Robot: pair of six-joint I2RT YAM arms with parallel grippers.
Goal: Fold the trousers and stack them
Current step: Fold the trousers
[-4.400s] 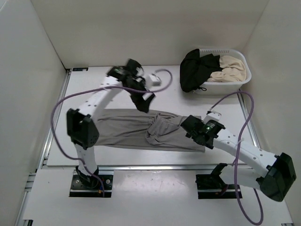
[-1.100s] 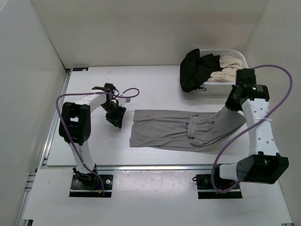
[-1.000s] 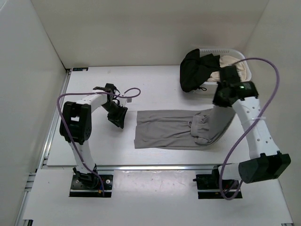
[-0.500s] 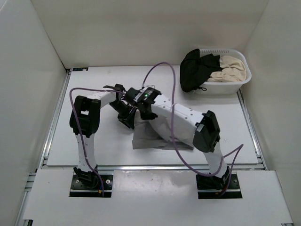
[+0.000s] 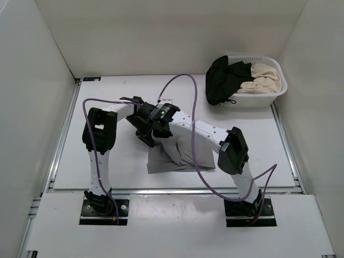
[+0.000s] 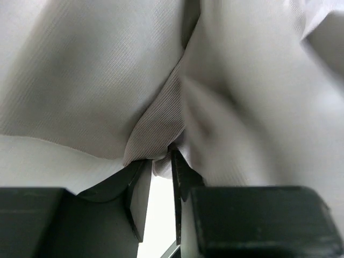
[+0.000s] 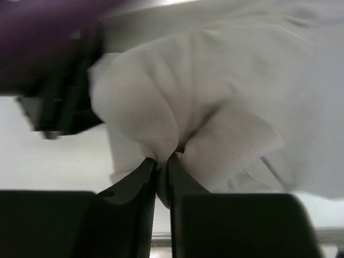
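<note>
Right gripper [image 7: 163,160] clenched on a fold of the trousers [image 5: 173,157], left gripper [image 6: 161,167] nipping another fold just beside it, trousers bunched mid-table [image 5: 107,99], nearer the near edge.

Bright, even overhead light, soft shadows; trousers [image 6: 258,107] blurry in wrist views
</note>
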